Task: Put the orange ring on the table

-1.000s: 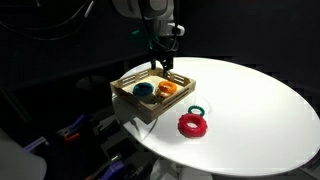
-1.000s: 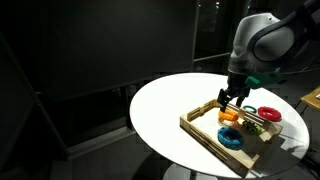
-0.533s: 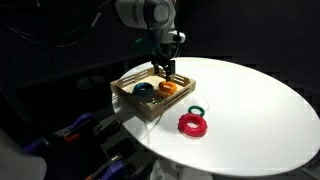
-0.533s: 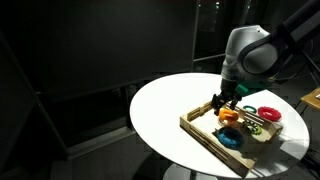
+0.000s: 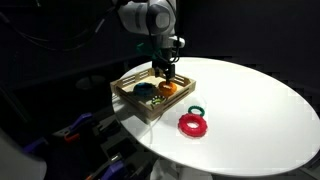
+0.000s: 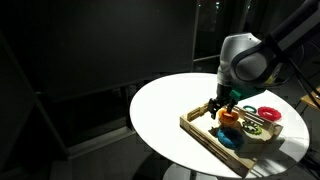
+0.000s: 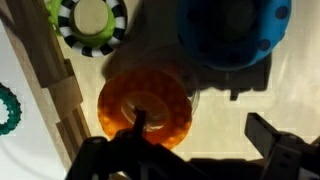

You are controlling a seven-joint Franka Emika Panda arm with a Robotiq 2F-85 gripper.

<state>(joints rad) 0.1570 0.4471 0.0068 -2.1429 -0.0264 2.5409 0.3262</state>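
Note:
The orange ring (image 5: pixel 168 88) lies in the slatted wooden tray (image 5: pixel 128 95) on the round white table (image 5: pixel 250 100); it also shows in the other exterior view (image 6: pixel 229 116). My gripper (image 5: pixel 163 76) hangs low over the tray, right at the ring, and shows in both exterior views (image 6: pixel 220 103). In the wrist view the gripper (image 7: pixel 200 122) is open: one finger (image 7: pixel 140 122) sits at the hole of the orange ring (image 7: pixel 160 95), the other finger (image 7: pixel 275 135) stands off to the right over the tray floor. Whether the fingers touch the ring is unclear.
A blue ring (image 7: pixel 235 35) and a green-and-white striped ring (image 7: pixel 92 20) lie in the tray beside the orange one. A red ring (image 5: pixel 192 124) and a green ring (image 5: pixel 197 110) lie on the table outside the tray. The tray's wooden rim (image 7: pixel 60 90) is close.
My gripper has come down into the tray toward the orange ring. The rings have not moved.

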